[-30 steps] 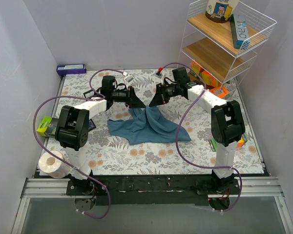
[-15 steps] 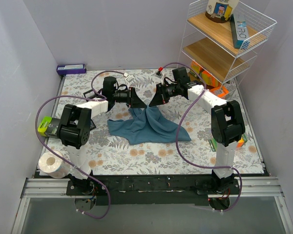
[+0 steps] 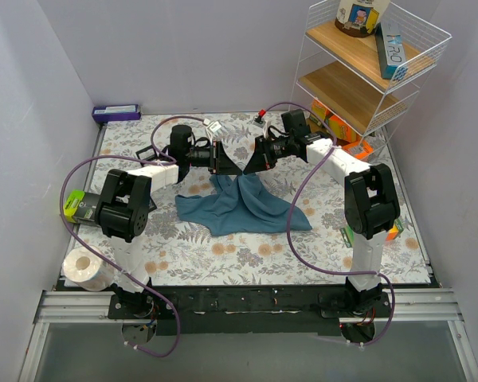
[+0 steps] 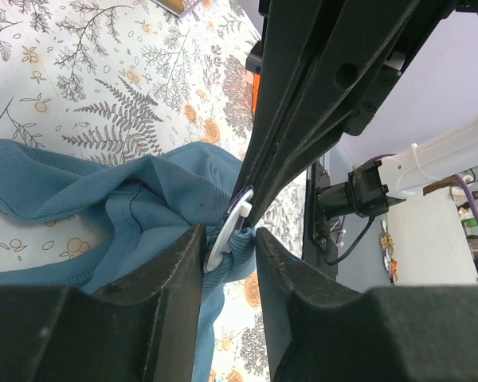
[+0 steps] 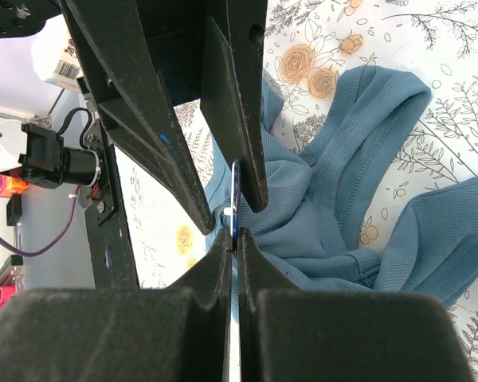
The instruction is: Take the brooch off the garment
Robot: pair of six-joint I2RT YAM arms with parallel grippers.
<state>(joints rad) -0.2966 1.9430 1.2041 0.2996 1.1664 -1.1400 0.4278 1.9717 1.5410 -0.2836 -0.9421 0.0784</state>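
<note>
One roll of toilet paper (image 3: pixel 84 268) sits at the near left corner of the table (image 3: pixel 223 259). Past it, the teal-blue T-shirt (image 3: pixel 239 208) lies crumpled in the middle of the flowery table top. One part of it stands up in a little peak, and both grippers meet at that peak.

The left gripper (image 4: pixel 227 248) has its two fingers closing in on a bunch of the blue cloth. The brooch (image 4: pixel 228 229) is next to that cloth. It is a small white disc, and it sits right at the top of the lifted part. The right gripper (image 5: pixel 233 240) comes at it from the other side. Its fingers are pressed almost flat together, and the thin edge of the brooch looks nipped between them.

So only one hold looks done. One gripper is still closing on the cloth and the other has the pin. I think the pulling apart is not done, because the brooch touches the cloth and no gap shows between them. What is left is to close on the cloth and tug the brooch free while the cloth is held back. After that, the brooch has to be carried away from the T-shirt.

Farther back, a wire shelf (image 3: pixel 366 72) stands on the right and a purple box (image 3: pixel 116 112) lies by the far wall.
</note>
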